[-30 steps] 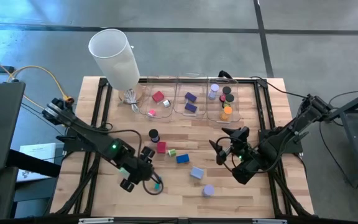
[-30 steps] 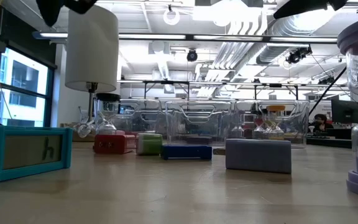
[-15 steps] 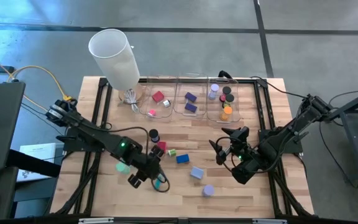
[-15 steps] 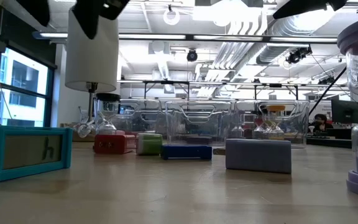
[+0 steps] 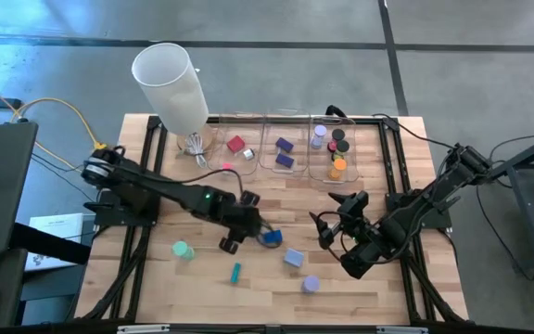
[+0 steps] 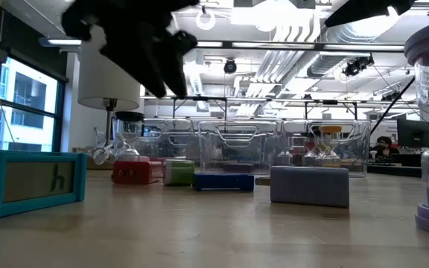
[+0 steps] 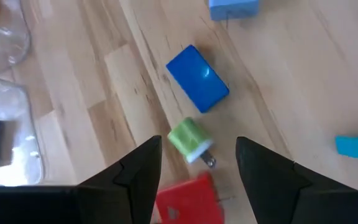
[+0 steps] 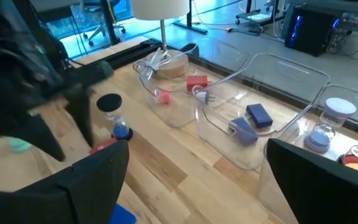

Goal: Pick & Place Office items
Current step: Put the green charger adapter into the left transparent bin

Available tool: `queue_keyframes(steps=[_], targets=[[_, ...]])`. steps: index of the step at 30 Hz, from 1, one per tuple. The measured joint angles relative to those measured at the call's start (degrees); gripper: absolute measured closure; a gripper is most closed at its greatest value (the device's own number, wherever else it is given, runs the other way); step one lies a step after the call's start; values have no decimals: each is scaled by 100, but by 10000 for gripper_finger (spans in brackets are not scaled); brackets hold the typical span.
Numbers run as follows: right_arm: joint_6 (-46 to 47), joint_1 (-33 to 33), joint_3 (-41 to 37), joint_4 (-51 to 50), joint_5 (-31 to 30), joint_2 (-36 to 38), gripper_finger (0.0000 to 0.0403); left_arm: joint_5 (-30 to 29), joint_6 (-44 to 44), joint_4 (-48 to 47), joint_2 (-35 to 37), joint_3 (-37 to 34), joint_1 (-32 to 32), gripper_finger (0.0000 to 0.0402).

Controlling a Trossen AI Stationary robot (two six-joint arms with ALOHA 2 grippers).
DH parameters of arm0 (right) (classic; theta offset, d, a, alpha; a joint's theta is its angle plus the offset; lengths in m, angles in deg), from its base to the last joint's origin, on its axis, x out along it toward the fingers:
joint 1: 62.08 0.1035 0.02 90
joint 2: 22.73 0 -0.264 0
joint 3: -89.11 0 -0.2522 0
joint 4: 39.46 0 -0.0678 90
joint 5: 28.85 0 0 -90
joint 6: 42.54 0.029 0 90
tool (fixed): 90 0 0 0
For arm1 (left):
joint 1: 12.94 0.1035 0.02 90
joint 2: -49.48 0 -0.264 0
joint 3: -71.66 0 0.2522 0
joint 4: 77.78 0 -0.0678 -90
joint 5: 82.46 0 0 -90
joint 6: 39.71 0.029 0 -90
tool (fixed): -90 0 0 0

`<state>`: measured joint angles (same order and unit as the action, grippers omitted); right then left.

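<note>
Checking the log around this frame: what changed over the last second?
The left end effector swung from the table's near-left toward the centre and now hangs open over the green and white block, beside the red block and blue block. The teal stick stayed put. The right end effector barely moved.

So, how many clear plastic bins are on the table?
3. All stand in a row at the table's far edge: the left bin holds a red block, the middle bin purple blocks, the right bin sand timers. None seems hidden.
</note>
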<state>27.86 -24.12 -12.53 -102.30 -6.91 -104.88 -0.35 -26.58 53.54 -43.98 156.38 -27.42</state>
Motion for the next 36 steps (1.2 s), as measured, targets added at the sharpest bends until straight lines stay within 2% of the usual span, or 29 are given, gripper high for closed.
queue_keyframes(steps=[9,13,21,36], targets=[[-15,68,0,0,-98,2,33,62,-296,364,-672,-2,141,204],[-15,72,0,4,-85,2,33,216,-390,523,-686,-2,140,204],[-14,72,0,52,-7,4,33,190,-1320,562,-686,-2,281,204],[-15,150,0,143,92,7,33,170,-1604,674,-865,-2,273,204]])
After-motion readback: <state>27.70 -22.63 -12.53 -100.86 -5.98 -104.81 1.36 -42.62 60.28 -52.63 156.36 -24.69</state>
